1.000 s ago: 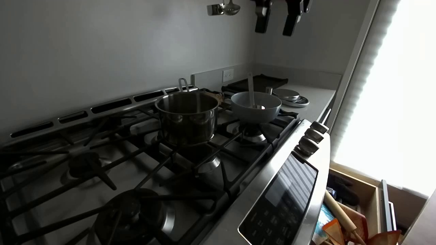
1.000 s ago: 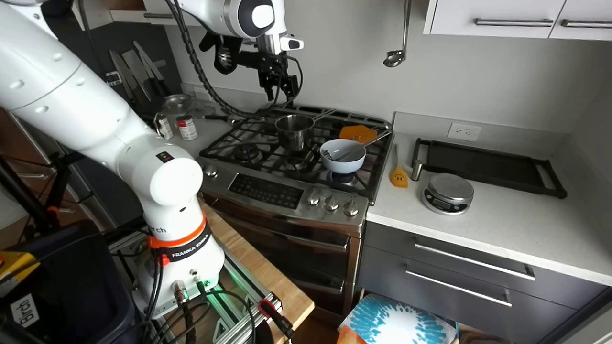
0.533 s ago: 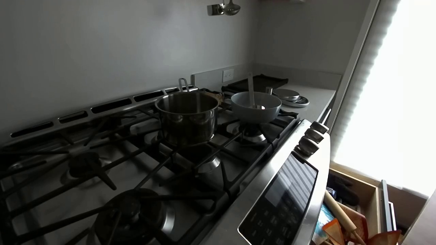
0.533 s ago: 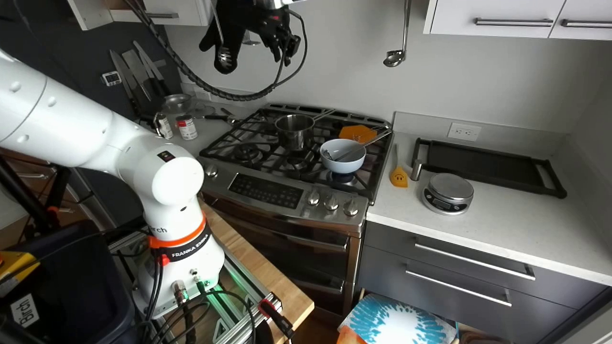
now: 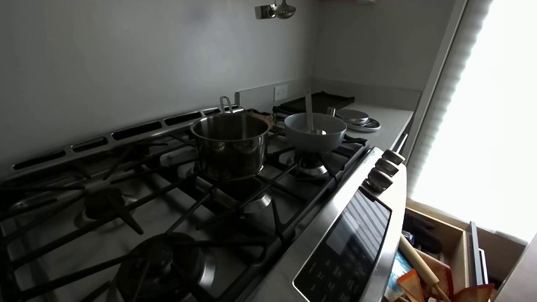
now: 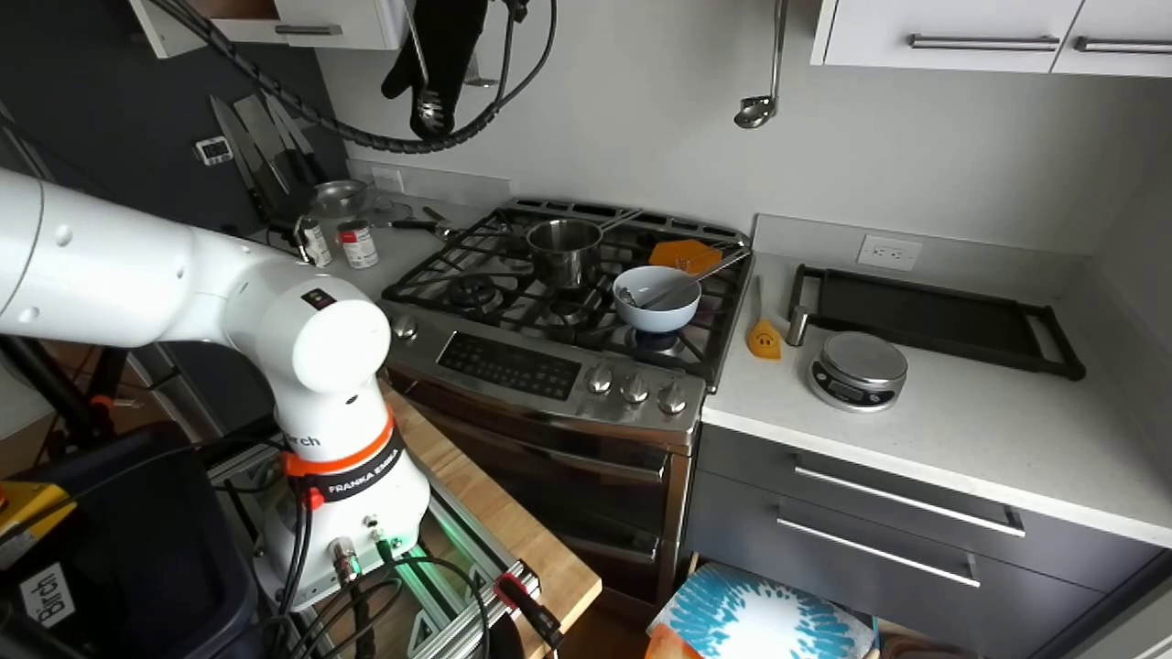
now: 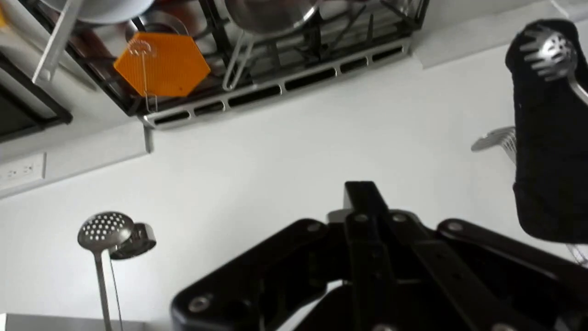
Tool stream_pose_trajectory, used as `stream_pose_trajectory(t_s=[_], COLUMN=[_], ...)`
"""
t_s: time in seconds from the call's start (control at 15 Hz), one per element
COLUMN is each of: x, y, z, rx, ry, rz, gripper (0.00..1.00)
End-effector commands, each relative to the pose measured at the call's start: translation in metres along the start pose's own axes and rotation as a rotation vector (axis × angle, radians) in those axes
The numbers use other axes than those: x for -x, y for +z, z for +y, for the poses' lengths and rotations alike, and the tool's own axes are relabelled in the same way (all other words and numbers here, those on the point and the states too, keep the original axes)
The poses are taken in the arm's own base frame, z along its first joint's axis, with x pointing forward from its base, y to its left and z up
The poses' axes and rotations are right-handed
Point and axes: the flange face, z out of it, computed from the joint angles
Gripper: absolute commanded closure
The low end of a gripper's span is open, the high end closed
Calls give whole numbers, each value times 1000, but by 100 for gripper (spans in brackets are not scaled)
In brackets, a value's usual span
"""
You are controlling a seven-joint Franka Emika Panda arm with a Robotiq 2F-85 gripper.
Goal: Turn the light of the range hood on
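In the wrist view, which stands upside down, my gripper (image 7: 361,187) is shut, its black fingertips together with nothing visible between them. It faces the white wall (image 7: 298,161) behind the stove (image 7: 262,94), high above the burners. The range hood and its light are out of view in all the pictures. The wall and cooktop look dim and grey. In an exterior view the white arm (image 6: 110,256) reaches up past the picture's edge, and only its cable (image 6: 394,144) and a small dark part show near the top.
A black oven mitt (image 7: 551,151) and a slotted spoon (image 7: 104,230) hang on the wall at either side of my gripper. White cabinets (image 6: 961,32) are up high. A steel pot (image 5: 230,147) and a bowl (image 5: 315,132) stand on the stove.
My arm has risen, lifting the gripper from above the stove out of one exterior view and almost out of the other. The fingers, apart a second ago, have come together.
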Motion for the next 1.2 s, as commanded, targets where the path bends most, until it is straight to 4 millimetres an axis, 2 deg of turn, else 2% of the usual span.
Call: stream_pose_trajectory(t_s=[0.0, 0.27, 0.53, 0.67, 0.87, 1.13], x=[-14, -32, -42, -38, -39, -44], y=[-26, -43, -54, -54, -56, -73], z=[-11, -27, -39, -41, -42, -60], rx=[-97, -224, -346, -306, -303, -305], ry=[47, 74, 69, -2, 13, -36], rz=[166, 302, 343, 358, 345, 379], gripper=[100, 100, 100, 100, 100, 100])
